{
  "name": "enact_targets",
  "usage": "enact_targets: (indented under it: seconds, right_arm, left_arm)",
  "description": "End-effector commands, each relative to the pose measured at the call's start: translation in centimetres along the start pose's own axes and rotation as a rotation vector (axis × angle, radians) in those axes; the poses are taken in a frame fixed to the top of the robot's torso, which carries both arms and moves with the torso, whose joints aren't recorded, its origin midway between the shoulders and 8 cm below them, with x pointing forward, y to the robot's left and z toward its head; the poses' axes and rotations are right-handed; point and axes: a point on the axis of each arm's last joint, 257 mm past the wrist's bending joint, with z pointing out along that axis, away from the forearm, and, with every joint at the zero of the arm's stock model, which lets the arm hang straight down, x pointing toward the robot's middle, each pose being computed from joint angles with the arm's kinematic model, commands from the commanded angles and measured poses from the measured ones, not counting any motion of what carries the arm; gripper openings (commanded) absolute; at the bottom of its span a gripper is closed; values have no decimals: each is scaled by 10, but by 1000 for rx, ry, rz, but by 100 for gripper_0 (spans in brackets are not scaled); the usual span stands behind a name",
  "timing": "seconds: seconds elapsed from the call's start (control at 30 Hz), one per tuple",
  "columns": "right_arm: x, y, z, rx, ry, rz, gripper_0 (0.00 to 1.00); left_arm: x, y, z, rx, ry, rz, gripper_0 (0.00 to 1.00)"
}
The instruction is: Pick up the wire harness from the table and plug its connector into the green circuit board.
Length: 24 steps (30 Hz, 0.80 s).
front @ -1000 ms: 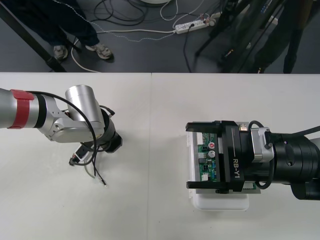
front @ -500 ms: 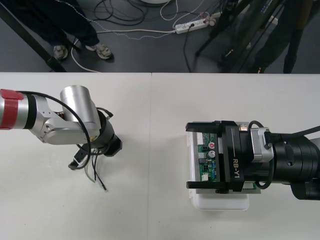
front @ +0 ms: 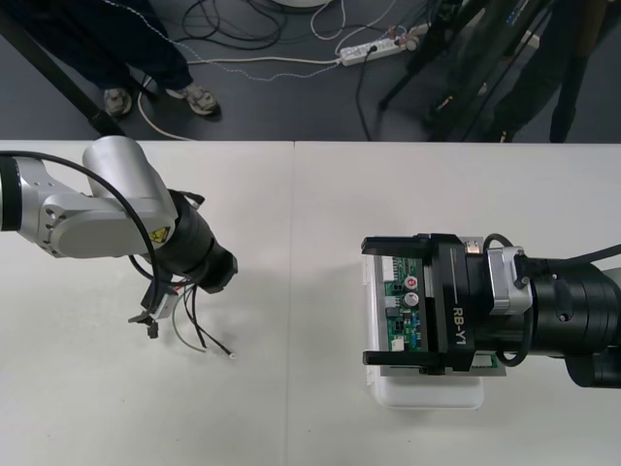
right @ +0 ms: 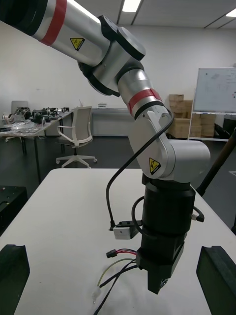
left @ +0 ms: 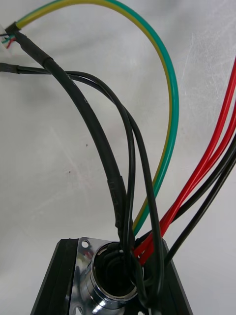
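Observation:
My left gripper (front: pixel 182 289) is shut on the wire harness's round metal socket (left: pixel 109 278), whose flange sits between the black fingers (left: pixel 58 283). Red, black and green-yellow wires (left: pixel 169 113) run out from the socket. From above, the wires (front: pixel 192 328) trail below the left wrist, with the small black plug (front: pixel 149 326) to the left and a white tip (front: pixel 233 356) to the right. My right gripper (front: pixel 374 302) hangs open over the green circuit board (front: pixel 406 309) on its white base (front: pixel 427 393). In the right wrist view the left gripper (right: pixel 161 278) stands in the middle, the plug (right: pixel 112 254) beside it.
The table's seam (front: pixel 294 243) runs between the two arms, with bare tabletop (front: pixel 291 408) between harness and board. The left arm's silver elbow (front: pixel 116 199) lies over the table's left side. Dark floor with cables lies beyond the far edge (front: pixel 310 142).
The left arm has swung its elbow up and back. The harness wires have shifted with the gripper, and the white tip has moved to the right. The right arm has stayed still.

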Motion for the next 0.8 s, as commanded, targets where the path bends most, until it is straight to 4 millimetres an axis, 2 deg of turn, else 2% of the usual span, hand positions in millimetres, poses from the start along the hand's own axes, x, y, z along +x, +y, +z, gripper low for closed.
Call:
enact_targets:
  seconds: [0.03, 0.8]
  right_arm:
    - [-9, -1, -8, 10, 2, -35, 100]
    - [-10, -1, -10, 11, 0, -38, 100]
  left_arm:
    - [9, -14, -38, 1, 4, 54, 0]
    - [15, 6, -148, -233, -7, -214, 0]
